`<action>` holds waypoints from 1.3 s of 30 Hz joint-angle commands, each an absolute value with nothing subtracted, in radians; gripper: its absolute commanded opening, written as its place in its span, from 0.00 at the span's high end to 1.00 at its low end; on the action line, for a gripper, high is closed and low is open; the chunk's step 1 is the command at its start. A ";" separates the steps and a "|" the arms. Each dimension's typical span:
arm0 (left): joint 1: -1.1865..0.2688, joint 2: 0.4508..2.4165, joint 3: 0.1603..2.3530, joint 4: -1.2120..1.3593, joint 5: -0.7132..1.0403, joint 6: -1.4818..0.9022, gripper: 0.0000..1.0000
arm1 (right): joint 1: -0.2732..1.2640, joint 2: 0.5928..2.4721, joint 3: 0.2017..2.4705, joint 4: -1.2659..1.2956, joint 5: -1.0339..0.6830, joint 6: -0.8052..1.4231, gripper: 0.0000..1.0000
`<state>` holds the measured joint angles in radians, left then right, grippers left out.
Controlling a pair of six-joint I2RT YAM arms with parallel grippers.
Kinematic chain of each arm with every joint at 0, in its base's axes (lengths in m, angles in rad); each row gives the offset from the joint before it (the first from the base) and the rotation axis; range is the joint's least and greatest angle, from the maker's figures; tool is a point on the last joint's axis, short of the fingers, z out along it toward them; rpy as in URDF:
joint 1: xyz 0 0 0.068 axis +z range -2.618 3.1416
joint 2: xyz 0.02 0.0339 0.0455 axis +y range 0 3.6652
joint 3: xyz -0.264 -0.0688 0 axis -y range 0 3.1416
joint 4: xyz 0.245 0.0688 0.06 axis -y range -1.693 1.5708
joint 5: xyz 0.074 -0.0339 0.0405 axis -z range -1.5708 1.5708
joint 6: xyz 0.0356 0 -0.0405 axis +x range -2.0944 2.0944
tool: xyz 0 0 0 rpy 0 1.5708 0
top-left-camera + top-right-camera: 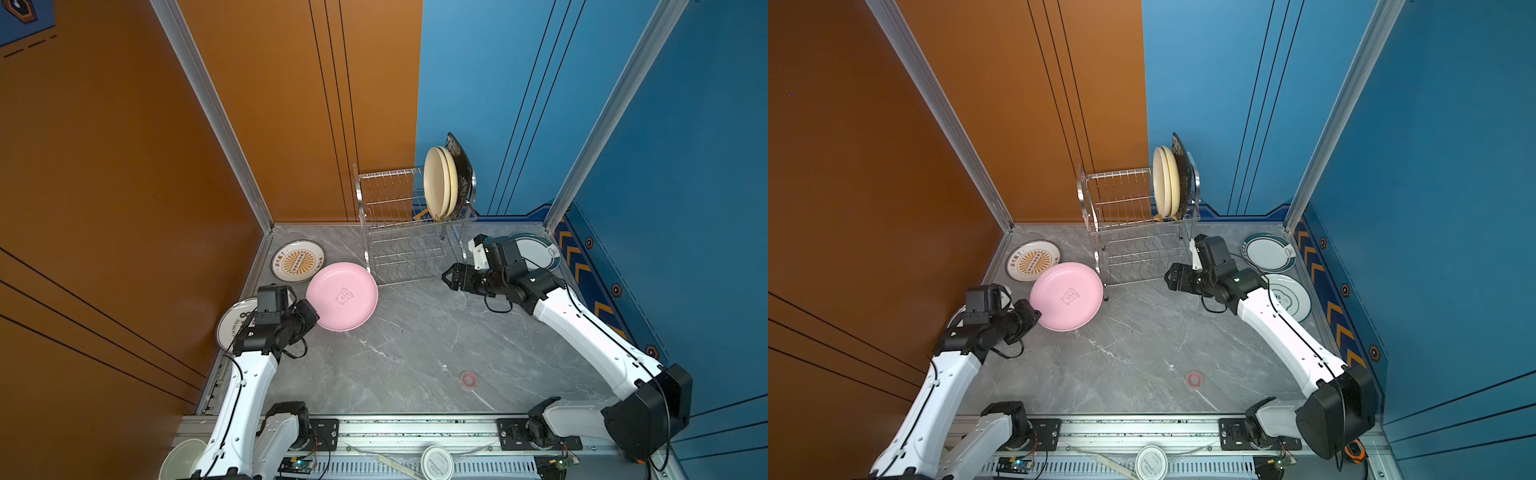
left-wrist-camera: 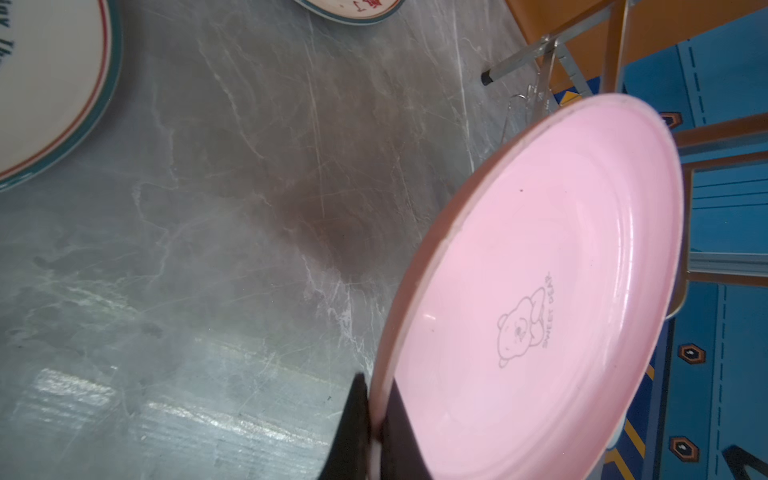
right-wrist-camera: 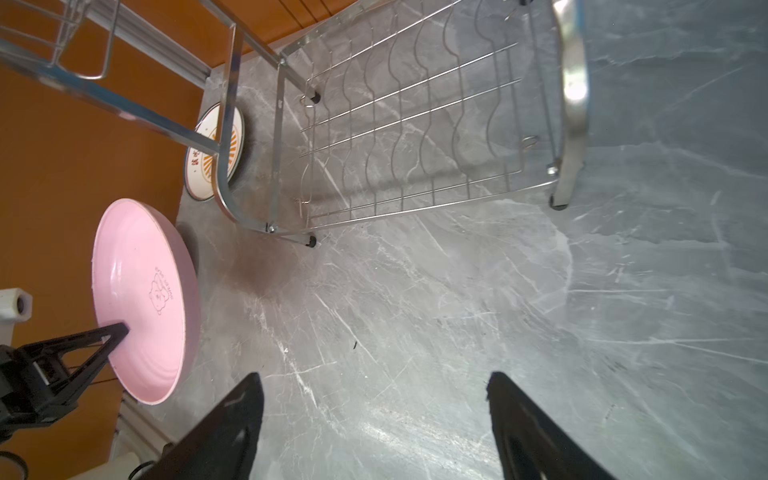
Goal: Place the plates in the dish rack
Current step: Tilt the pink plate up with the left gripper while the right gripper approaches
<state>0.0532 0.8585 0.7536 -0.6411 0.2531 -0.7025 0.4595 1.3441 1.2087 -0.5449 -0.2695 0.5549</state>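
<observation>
The pink plate (image 1: 341, 297) is pinched at its near rim by the left gripper (image 2: 374, 399), whose jaws are closed tight on the rim. It hangs tilted and appears clear of the table (image 1: 415, 340), with its shadow apart from it in the left wrist view. The right gripper (image 3: 374, 386) has its jaws spread wide with nothing between them. It hovers well above the table in front of the dish rack (image 1: 399, 232) and points toward the plate.

The step in hand looks like carrying this plate to the rack, perhaps through a handover to the right arm. A single-point grip on a rim lets a plate swing, so slow travel would serve best. The plate should be turned on edge, in line with the prongs, before it descends. The upper tier holds two cream plates (image 1: 438, 183) and a black square plate (image 1: 461, 166) at its right end (the prongs to their left stand free). A slot just beside the cream pair seems the natural target.

The plate's far rim sits just beside the rack's left front leg, the closest thing to catch. An orange-print plate (image 1: 297, 262) lies flat near it toward the corner, and another plate (image 1: 232, 324) lies partly under the left arm. Two teal-rimmed plates (image 1: 1268, 251) lie along the right wall behind the right arm. The middle of the table offers open room, apart from a small pink ring (image 1: 468, 379) toward the front.
</observation>
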 commanded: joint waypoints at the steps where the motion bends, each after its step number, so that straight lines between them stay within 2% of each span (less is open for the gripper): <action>1: 0.009 0.825 0.788 -0.644 0.332 -0.658 1.00 | 0.477 1.369 1.229 -0.464 -0.421 0.574 0.12; 9: -0.168 0.856 0.828 -0.604 0.322 -0.654 1.00 | 0.520 1.419 1.229 -0.340 -0.594 0.605 0.09; 20: -0.313 0.959 0.871 -0.482 0.322 -0.668 1.00 | 0.553 1.492 1.204 -0.210 -0.760 0.668 0.11; 27: -0.329 0.988 0.894 -0.460 0.334 -0.653 1.00 | 0.555 1.515 1.194 -0.210 -0.813 0.675 0.23; 37: -0.338 1.015 0.908 -0.443 0.368 -0.650 1.00 | 0.563 1.542 1.195 -0.200 -0.851 0.677 0.32; 39: -0.339 1.019 0.907 -0.439 0.375 -0.652 1.00 | 0.563 1.545 1.192 -0.192 -0.856 0.682 0.38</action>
